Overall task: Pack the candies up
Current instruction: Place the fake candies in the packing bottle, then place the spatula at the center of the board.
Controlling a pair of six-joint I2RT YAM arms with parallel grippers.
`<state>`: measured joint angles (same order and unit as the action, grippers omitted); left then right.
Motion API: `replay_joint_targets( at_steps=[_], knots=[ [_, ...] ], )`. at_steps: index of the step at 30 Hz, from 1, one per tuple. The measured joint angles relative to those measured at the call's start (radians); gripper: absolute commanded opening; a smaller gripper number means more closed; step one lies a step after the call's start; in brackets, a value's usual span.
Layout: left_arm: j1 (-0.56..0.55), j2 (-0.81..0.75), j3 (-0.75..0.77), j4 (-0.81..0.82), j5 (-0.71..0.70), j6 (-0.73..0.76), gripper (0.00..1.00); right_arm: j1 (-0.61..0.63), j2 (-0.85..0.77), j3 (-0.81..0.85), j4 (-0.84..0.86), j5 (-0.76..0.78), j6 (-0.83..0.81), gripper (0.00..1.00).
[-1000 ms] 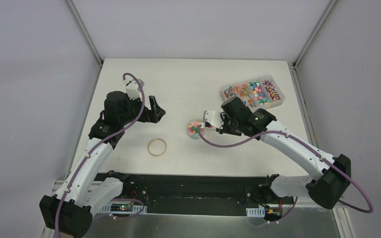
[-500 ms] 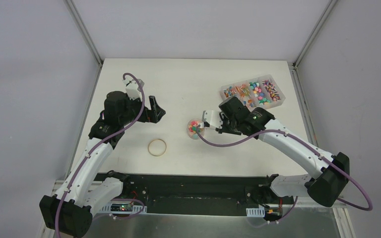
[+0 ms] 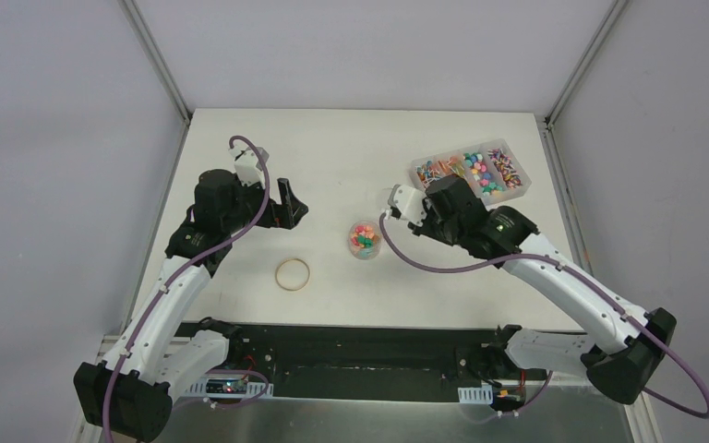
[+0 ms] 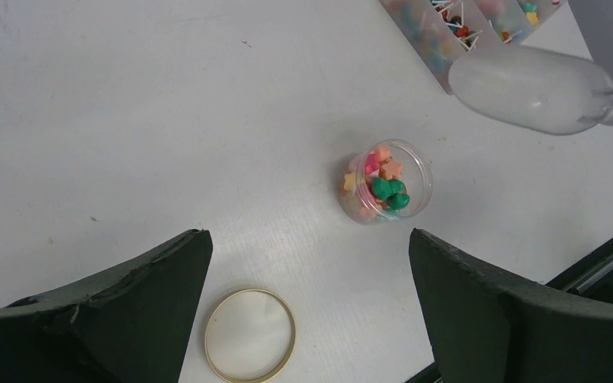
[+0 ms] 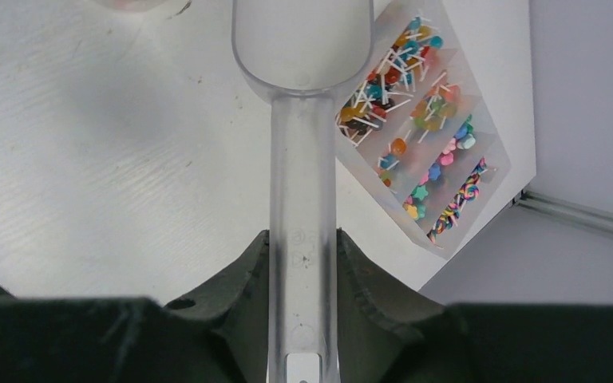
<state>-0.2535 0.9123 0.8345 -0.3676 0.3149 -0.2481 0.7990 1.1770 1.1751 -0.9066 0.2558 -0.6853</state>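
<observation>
Looking down on a white tabletop, with the left arm and right arm reaching onto it from the near edge. Finding, at the far right, a clear compartment box lying flat and open-topped. Seeing next a clear plastic scoop, raised off the tabletop between that box and the middle, its handle clamped tight between the right fingers. Noting the left fingers spread wide apart and empty, hovering over the left half. Spotting a tan ring flat on the tabletop, nearer the front edge than the left fingers and well apart from the box. Picking out a small clear jar, upright and open, near the scoop's bowl. Locating the candies in two places: a mixed heap of pink, orange and green inside the jar, and sorted batches in the box's compartments.
</observation>
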Motion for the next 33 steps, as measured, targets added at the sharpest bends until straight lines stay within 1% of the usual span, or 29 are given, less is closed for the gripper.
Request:
replay_joint_targets(
  at_steps=[5,11,15,18,22,27,33],
  knots=[
    [0.000,0.005,0.000,0.000,-0.001,0.000,0.99,-0.045,-0.056,-0.070,0.167,0.016,0.116,0.00],
    [0.000,0.014,0.000,-0.006,-0.054,-0.001,0.99,-0.067,-0.021,-0.162,0.375,0.019,0.268,0.00],
    [0.000,0.014,-0.005,-0.007,-0.110,-0.006,0.99,-0.072,0.048,-0.191,0.494,0.021,0.357,0.00],
    [0.000,0.025,-0.009,-0.007,-0.183,-0.036,0.99,-0.079,0.103,-0.207,0.573,0.029,0.418,0.00],
    [0.000,0.066,-0.009,-0.010,-0.252,-0.055,0.99,-0.104,0.190,-0.208,0.643,0.026,0.502,0.00],
    [0.000,0.118,-0.009,-0.030,-0.336,-0.100,0.99,-0.137,0.306,-0.200,0.698,0.004,0.562,0.00],
    [0.000,0.130,-0.009,-0.036,-0.325,-0.159,0.99,-0.161,0.456,-0.163,0.735,-0.028,0.603,0.01]
  ],
)
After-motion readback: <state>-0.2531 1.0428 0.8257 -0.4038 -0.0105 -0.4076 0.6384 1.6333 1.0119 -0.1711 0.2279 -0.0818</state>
